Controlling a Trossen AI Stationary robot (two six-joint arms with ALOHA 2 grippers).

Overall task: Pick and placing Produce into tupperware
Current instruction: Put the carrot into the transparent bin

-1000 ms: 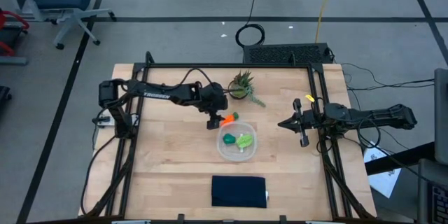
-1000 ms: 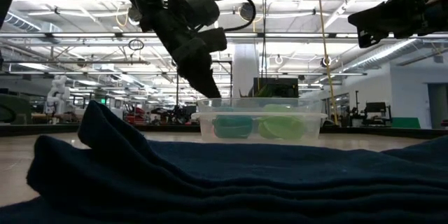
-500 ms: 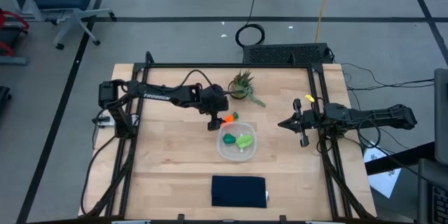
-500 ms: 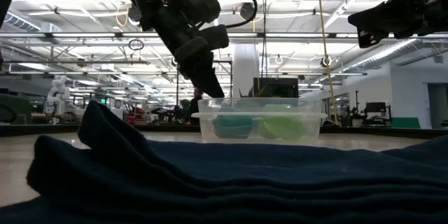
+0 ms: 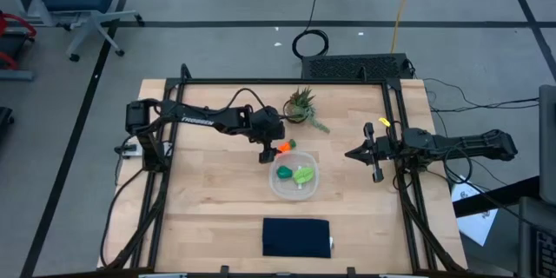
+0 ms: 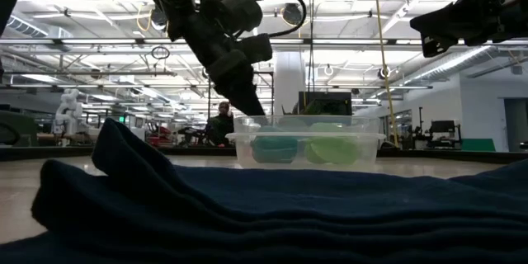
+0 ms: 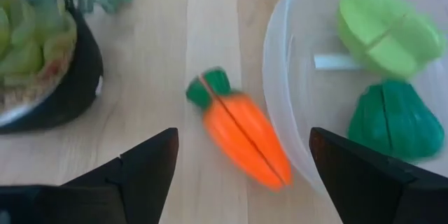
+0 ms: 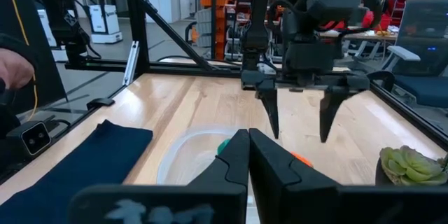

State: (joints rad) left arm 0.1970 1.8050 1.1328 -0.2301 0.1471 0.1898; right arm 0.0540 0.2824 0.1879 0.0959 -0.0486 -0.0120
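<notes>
Orange carrot (image 5: pixel 281 147) lies on the bench (image 5: pixel 208 208) just beside the tub (image 5: pixel 294 193), which holds two green pieces. Left fingers (image 7: pixel 126 175) spread wide astride it. Right fingers (image 8: pixel 241 161) pressed together, well apart.

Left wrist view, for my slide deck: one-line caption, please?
Open left gripper straddles the carrot beside the tupperware.

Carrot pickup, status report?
Left gripper open, straddling carrot beside tupperware. Right gripper shut, parked. Green pieces already in. Nothing blocking.
</notes>
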